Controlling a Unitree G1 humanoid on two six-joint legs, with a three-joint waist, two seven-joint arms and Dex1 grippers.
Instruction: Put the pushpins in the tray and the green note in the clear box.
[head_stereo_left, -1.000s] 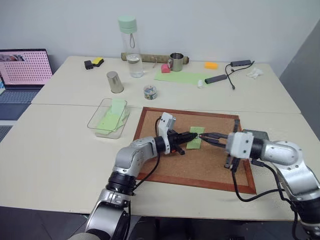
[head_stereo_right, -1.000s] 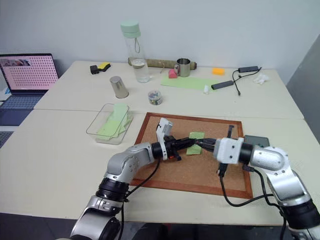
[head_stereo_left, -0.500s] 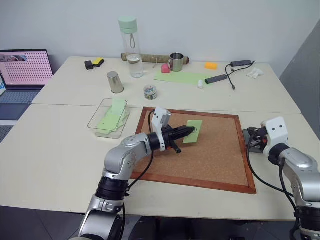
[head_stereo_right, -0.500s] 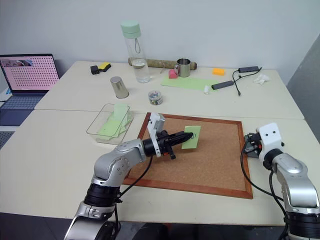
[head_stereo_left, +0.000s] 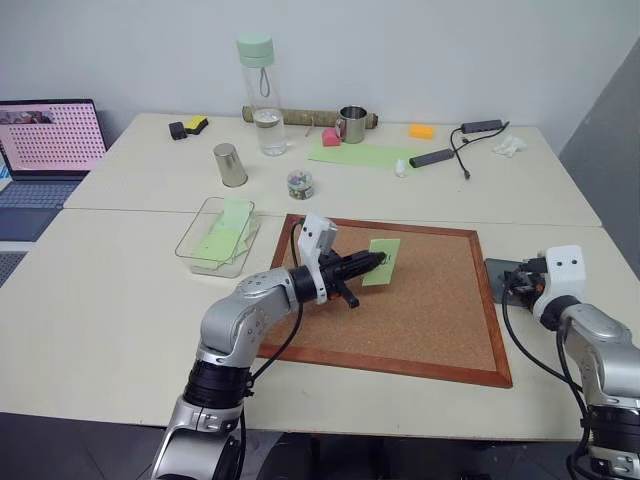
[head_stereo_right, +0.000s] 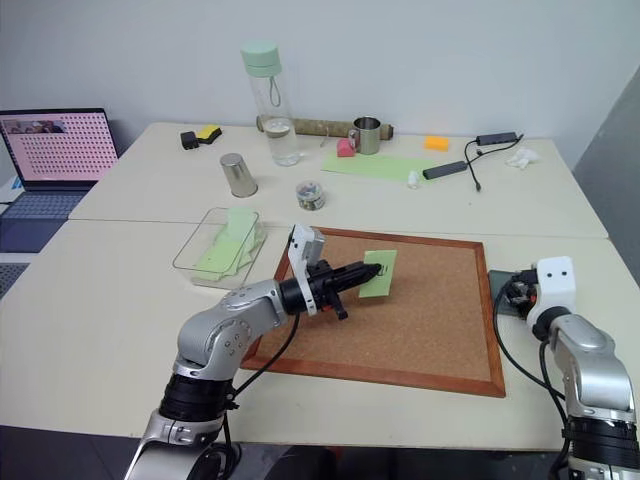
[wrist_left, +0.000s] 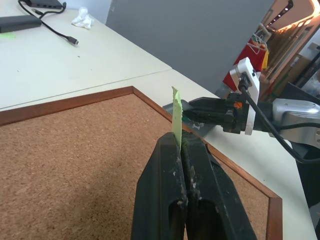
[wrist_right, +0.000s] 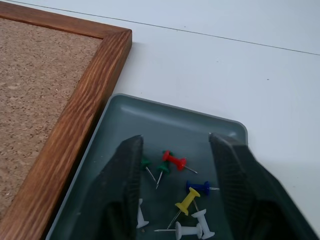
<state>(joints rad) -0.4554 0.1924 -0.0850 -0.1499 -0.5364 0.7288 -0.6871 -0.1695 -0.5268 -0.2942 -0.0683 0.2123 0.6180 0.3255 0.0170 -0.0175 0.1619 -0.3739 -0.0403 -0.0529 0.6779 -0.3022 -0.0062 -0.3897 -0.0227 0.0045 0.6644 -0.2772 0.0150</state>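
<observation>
We see the left gripper (wrist_left: 182, 150) clamped tight on the green note (head_stereo_left: 381, 262), which it holds on edge above the corkboard (head_stereo_left: 430, 310), clear of the cork. The clear box (head_stereo_left: 217, 235) sits on the table just left of the board, with green sheets inside. The right gripper (wrist_right: 175, 165) hangs over the tray (wrist_right: 150, 112), its fingers (wrist_right: 125, 170) spread apart and holding nothing. In the tray, just beside the board's right frame, lie the pushpins: a red pin (wrist_right: 175, 161), a green pin (wrist_right: 161, 169) and others.
</observation>
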